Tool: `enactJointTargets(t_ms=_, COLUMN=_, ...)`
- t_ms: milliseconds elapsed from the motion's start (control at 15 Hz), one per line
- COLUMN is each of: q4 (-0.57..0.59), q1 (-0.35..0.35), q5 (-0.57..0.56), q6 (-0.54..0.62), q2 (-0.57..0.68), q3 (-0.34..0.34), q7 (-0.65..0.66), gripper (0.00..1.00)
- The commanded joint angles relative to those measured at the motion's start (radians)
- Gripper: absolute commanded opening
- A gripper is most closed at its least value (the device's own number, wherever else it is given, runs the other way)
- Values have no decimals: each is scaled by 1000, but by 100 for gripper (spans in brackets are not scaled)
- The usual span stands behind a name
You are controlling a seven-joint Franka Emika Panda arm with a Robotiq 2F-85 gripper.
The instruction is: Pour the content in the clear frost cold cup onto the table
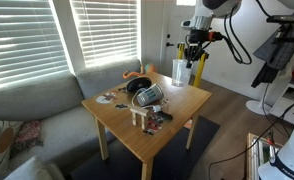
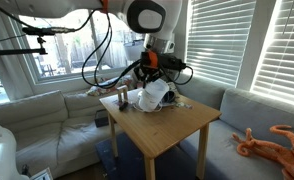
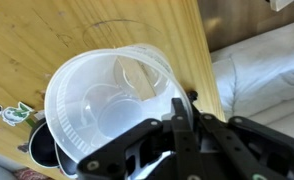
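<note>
The clear frost cold cup [image 3: 107, 95] is a translucent whitish cup, and the wrist view looks into its open mouth. I cannot make out any content inside it. My gripper [image 3: 162, 120] is shut on the cup's rim and wall at one side. In both exterior views the cup [image 1: 179, 71] [image 2: 155, 95] is over the light-wood table [image 1: 182, 105] [image 2: 182, 125], with the gripper [image 1: 193, 52] [image 2: 152, 70] just above it. The cup looks tilted in an exterior view. I cannot tell whether its base touches the table.
A black and white clutter pile [image 1: 147, 95] lies mid-table, with small items [image 1: 109, 98] near its edge. A yellow post [image 1: 197, 68] stands behind the cup. An orange toy [image 2: 272, 140] lies on the grey sofa [image 1: 32, 110]. A dark round object [image 3: 42, 150] sits beside the cup.
</note>
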Motion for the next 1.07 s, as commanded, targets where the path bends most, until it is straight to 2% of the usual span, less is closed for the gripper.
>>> enactJointTargets(t_ms=0, q4=128, q1=-56, q5=172, q6=-174, q2=99, q3=-46, q7=-87, gripper=1)
enactJointTargets(t_ms=267, q4=210, q1=-135, q5=339, q6=-343, q2=217, q3=-67, q7=-90, gripper=1)
enactJointTargets(t_ms=467, q4=242, q1=-197, q5=468, q6=-421, q2=304, q3=-56, q7=-39, gripper=1)
enactJointTargets(t_ms=533, q4=179, q1=-183, q5=388, q6=-354, q2=234, q3=-43, q7=-69, gripper=1)
enactJointTargets(t_ms=600, q4=185, q1=-195, q5=398, q6=-358, q2=256, q3=-41, q7=-72, gripper=4)
enactJointTargets(t_ms=867, q4=187, q1=-196, q5=396, q6=-356, q2=257, q3=-35, q7=-75, gripper=4)
enactJointTargets(t_ms=933, q4=188, q1=-195, q5=396, q6=-356, q2=254, q3=-35, q7=-75, gripper=1)
enactJointTargets(t_ms=1000, q4=224, q1=-214, q5=452, q6=-431, q2=297, q3=-38, q7=-65, gripper=1)
